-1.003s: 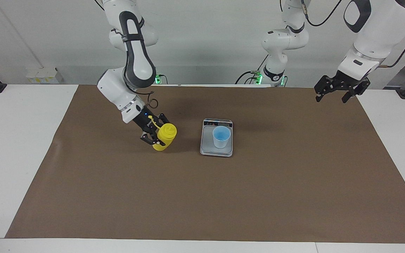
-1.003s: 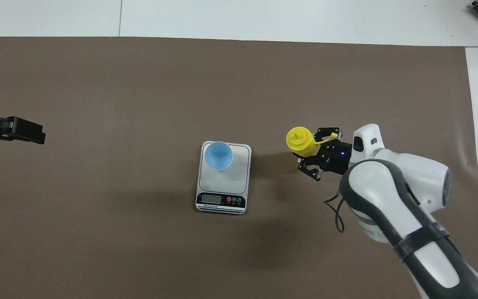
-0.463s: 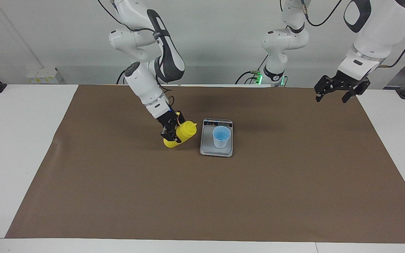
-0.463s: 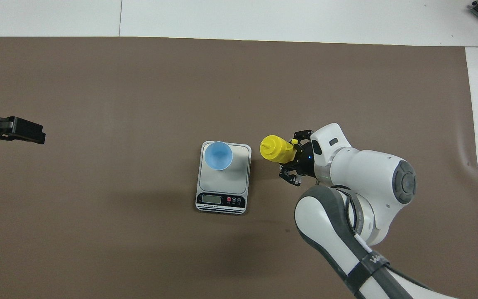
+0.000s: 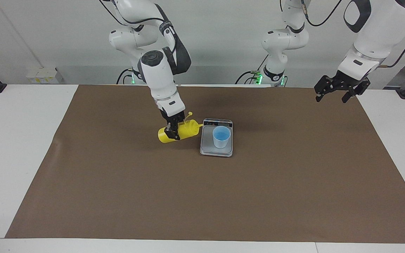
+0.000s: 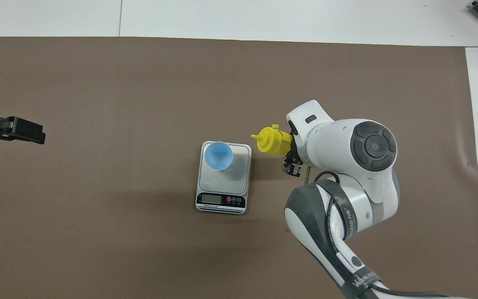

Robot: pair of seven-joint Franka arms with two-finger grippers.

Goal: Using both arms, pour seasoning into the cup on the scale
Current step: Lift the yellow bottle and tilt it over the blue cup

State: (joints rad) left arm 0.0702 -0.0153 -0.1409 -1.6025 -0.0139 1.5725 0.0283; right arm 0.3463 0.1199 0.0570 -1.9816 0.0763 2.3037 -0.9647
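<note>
The bright yellow squeeze bottle (image 5: pixel 179 132) looks like smooth, slightly glossy plastic. Just beside it, the flat silver-grey scale (image 5: pixel 216 137) has a matt grey weighing plate and a darker, shinier display strip, and on that plate stands the small light-blue tapered cup (image 5: pixel 221 136) — thin plastic with a soft sheen. Under the scale, the wide brown table cover (image 5: pixel 202 196) looks like matt paper, faintly creased. The arm shells — white and black — appear glossy.
</note>
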